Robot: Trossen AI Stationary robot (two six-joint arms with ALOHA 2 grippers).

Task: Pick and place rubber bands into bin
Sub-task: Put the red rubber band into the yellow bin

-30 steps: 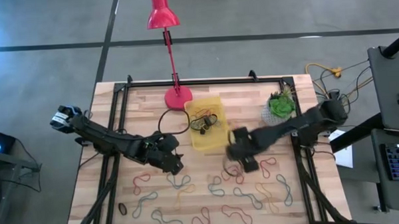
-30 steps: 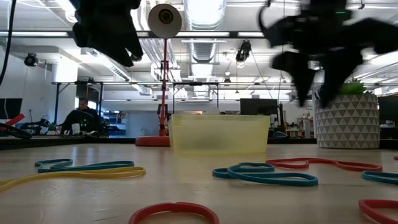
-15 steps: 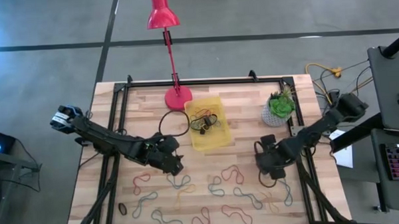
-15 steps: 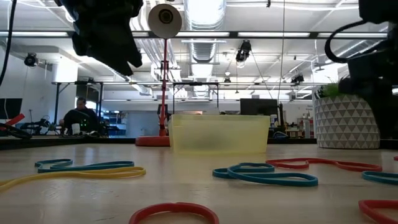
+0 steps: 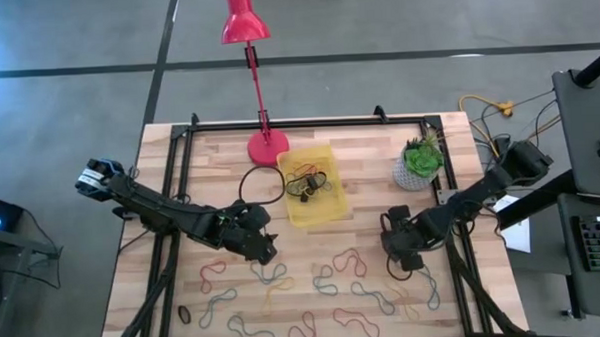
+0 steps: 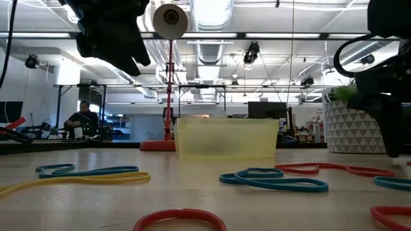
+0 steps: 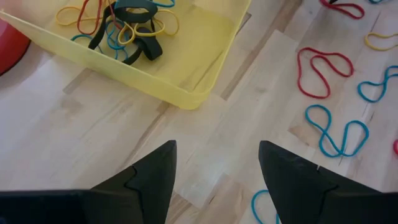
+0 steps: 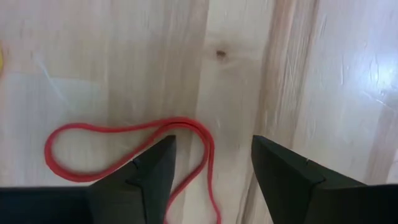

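Observation:
The yellow translucent bin sits mid-table and holds several rubber bands. Many more bands, red, blue, green, yellow and tan, lie flat over the table's near half. My right gripper is open, low over the table, right of and nearer than the bin. In its wrist view its fingers stand either side of one end of a red band, apart from it. My left gripper is open and hangs high, left of the bin's near corner.
A red lamp base stands at the bin's far left corner, with a black cable loop beside the bin. A white pot with a green plant is at the far right. Black frame rails run along both sides. A person sits far behind the table.
My right gripper has swung from beside the bin's near right corner toward the table's right edge, then come down close to the tabletop over a red band. The left arm has kept still, and no band has moved.

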